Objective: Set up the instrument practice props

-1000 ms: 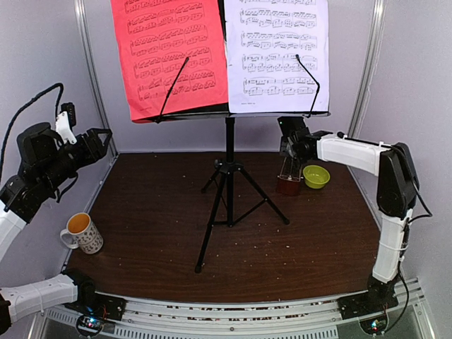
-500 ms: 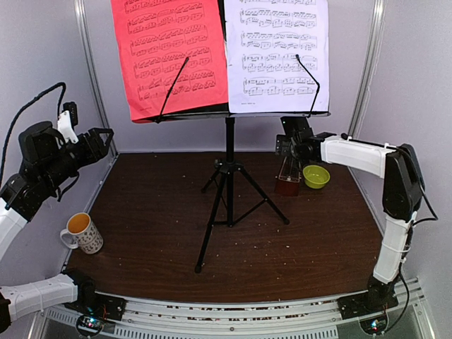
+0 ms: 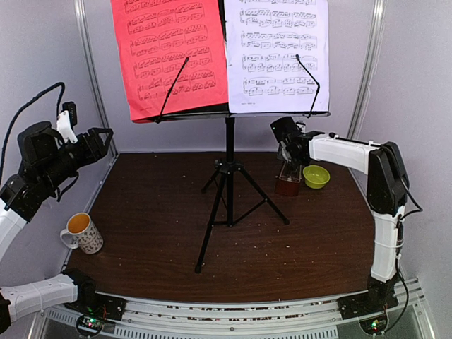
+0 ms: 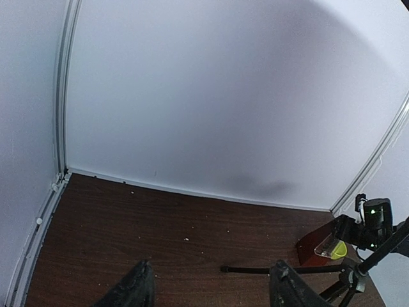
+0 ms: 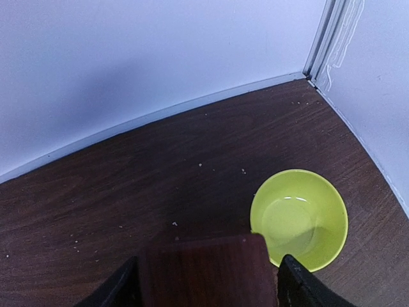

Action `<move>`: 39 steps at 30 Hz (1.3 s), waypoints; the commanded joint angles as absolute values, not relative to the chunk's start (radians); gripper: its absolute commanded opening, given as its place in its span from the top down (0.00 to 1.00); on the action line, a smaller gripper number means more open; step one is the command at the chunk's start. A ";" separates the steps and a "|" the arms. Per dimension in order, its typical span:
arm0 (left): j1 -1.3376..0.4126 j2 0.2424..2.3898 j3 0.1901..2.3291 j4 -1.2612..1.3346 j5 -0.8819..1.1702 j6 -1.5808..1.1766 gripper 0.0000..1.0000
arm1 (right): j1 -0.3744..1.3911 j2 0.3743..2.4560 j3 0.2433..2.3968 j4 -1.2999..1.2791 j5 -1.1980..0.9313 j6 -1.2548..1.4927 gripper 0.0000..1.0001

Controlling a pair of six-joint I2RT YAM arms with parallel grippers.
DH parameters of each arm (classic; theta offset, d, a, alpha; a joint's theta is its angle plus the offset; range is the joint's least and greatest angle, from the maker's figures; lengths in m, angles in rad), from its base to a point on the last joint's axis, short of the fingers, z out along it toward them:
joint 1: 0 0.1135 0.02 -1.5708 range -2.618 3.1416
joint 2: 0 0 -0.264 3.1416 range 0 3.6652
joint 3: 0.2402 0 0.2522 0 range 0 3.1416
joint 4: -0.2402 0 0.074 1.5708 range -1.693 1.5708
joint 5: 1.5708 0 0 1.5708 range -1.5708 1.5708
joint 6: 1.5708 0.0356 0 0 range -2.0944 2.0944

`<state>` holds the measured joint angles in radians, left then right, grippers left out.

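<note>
Right hand (image 3: 288, 158) still over metronome (image 3: 288, 185).

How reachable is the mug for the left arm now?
Probably yes: the mug stands in the open on that arm's side; the left gripper hangs open and empty nearby, with nothing between them.

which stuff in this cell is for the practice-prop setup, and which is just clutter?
For the job: music stand, red sheet, white sheet, metronome.
Lying about: yellow-green bowl, patterned mug.
</note>
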<state>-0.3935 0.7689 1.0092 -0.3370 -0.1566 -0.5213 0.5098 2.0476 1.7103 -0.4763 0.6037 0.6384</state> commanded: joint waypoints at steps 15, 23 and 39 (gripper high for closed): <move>-0.388 0.797 1.029 -0.263 -0.046 -0.489 0.38 | 0.520 1.754 1.553 -0.411 0.689 0.539 0.76; -0.388 0.801 0.974 -0.214 0.021 -0.444 0.38 | 0.520 1.574 1.435 -0.362 0.599 0.503 0.79; -0.488 0.633 0.704 -0.110 0.062 -0.370 0.42 | 0.531 1.097 1.068 -0.365 0.175 0.396 0.86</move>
<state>-0.4404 0.6552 0.7559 -0.2054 0.0494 -0.3996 0.5220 1.2079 1.1152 -0.4416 0.3225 0.4385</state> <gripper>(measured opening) 0.582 0.546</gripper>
